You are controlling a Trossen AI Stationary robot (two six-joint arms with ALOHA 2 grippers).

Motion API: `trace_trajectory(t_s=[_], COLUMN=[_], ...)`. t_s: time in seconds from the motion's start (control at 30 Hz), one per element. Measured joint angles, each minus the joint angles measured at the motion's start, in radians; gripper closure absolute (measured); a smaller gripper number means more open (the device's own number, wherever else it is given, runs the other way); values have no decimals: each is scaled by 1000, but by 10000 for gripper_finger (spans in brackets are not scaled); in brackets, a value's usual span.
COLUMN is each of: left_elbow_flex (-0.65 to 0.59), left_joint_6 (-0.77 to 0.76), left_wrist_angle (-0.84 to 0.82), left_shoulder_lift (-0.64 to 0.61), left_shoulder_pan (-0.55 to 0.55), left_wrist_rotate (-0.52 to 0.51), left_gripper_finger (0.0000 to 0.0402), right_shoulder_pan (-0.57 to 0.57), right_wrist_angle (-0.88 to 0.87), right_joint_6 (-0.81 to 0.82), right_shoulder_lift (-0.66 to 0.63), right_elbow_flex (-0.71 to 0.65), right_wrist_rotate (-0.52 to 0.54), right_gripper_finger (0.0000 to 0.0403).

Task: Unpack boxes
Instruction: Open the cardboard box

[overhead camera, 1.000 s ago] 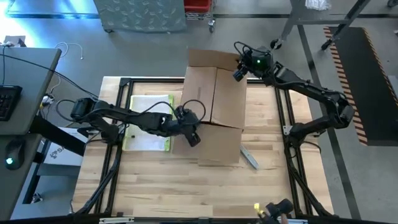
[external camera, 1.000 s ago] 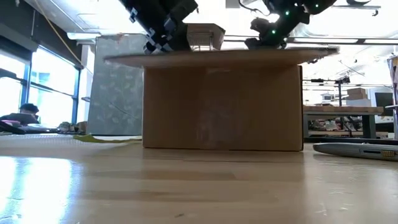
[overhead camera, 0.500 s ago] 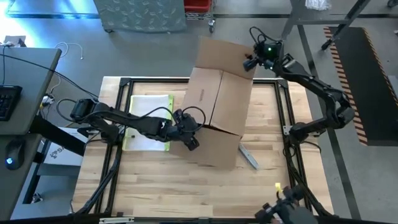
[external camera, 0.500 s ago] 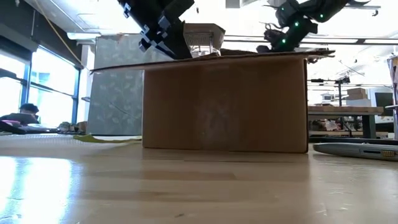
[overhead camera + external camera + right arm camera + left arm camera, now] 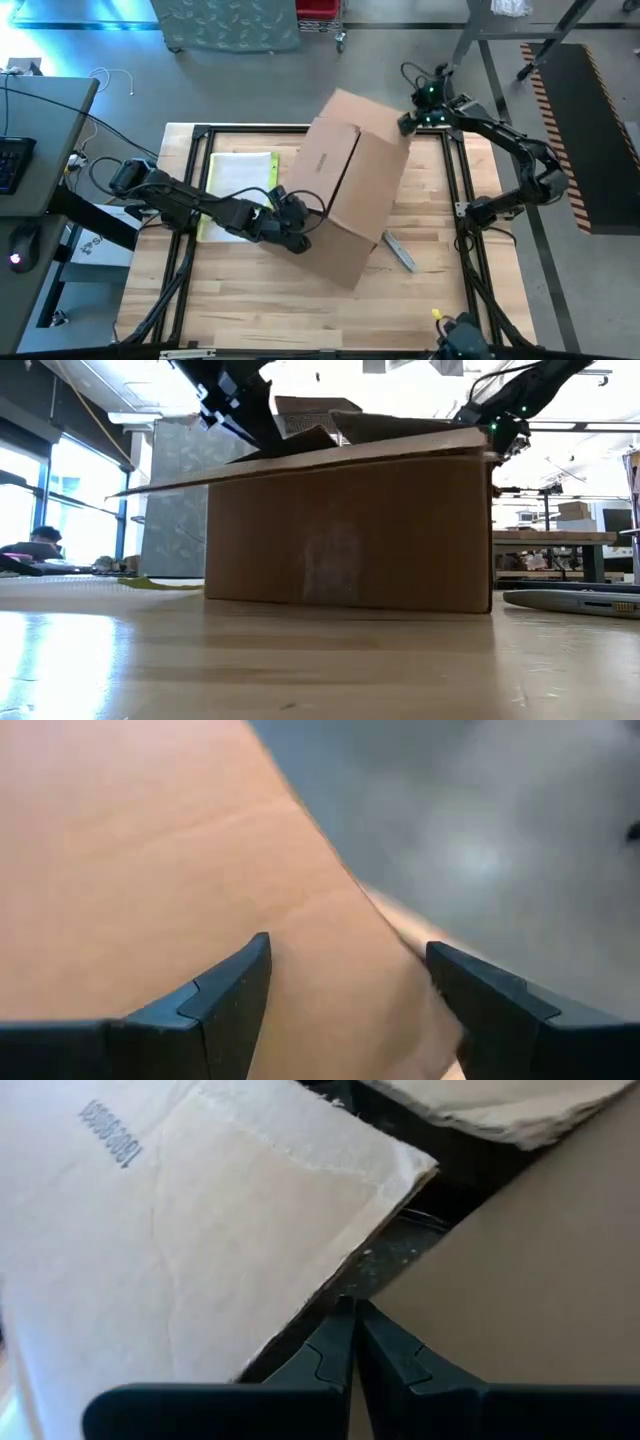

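The brown cardboard box (image 5: 350, 200) rests on its bottom mid-table, turned askew, and fills the low view as a wide box (image 5: 350, 530). One top flap (image 5: 250, 465) sticks out slanting past its wall. My left gripper (image 5: 295, 238) is shut at the box's near left side, its tips (image 5: 352, 1312) at the dark gap beside a flap (image 5: 200, 1230) with a printed number. My right gripper (image 5: 410, 122) is open over the box's far right corner, its fingers (image 5: 235, 985) standing apart above bare cardboard (image 5: 150, 870). My left gripper pokes its shut fingertips (image 5: 340, 1330) into the gap at the edge of the printed flap (image 5: 330, 1280), slanting down from the table's left. The flap's edge lies beside the tips. My right gripper hovers at the cardboard; I cannot tell whether its fingers touch it.
A flat clear sleeve with a yellow edge (image 5: 238, 190) lies left of the box under my left arm. A grey cutter (image 5: 400, 250) lies right of the box's near end, also the grey cutter (image 5: 575, 600) in the low view. Black frame rails (image 5: 455, 190) border the table.
The box has turned about on the table, its far end swinging toward the right edge. Its top flap has tipped from level to slanting. My left gripper has gone toward the near left; my right gripper has gone right and down to the box's far right corner.
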Motion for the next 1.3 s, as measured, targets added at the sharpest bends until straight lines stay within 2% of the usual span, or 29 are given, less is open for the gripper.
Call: trace_trajectory(t_s=[0.07, 0.17, 0.4, 0.47, 0.7, 0.87, 1.1, 1.3], left_elbow_flex=[0, -1, -1, -2, -2, -2, -4, -4], left_joint_6=[0, 0, 1, 1, 1, 2, -5, -7], left_wrist_angle=[2, 4, 4, 4, 5, 2, -7, -8], left_shoulder_lift=[1, 2, 3, 3, 4, 4, 5, 5], left_shoulder_pan=[-1, 2, 2, 3, 3, -5, -10, -11], left_wrist_rotate=[-13, -22, -31, -32, -38, -54, -83, -84], left_gripper_finger=[402, 402, 402, 402, 402, 402, 402, 402], right_shoulder_pan=[24, 52, 74, 78, 80, 78, 76, 77], right_wrist_angle=[-69, -78, -72, -41, -32, -73, -46, -35], right_joint_6=[-13, -18, -12, -35, -47, 7, -1, 0], right_shoulder_lift=[0, 1, -58, -85, -94, -79, -88, -86], right_elbow_flex=[-7, -7, 39, 47, 23, -34, -130, -143], right_wrist_rotate=[-42, -46, 123, 144, -149, -151, -178, -168], right_gripper_finger=[153, 154, 154, 154, 157, 170, 185, 187])
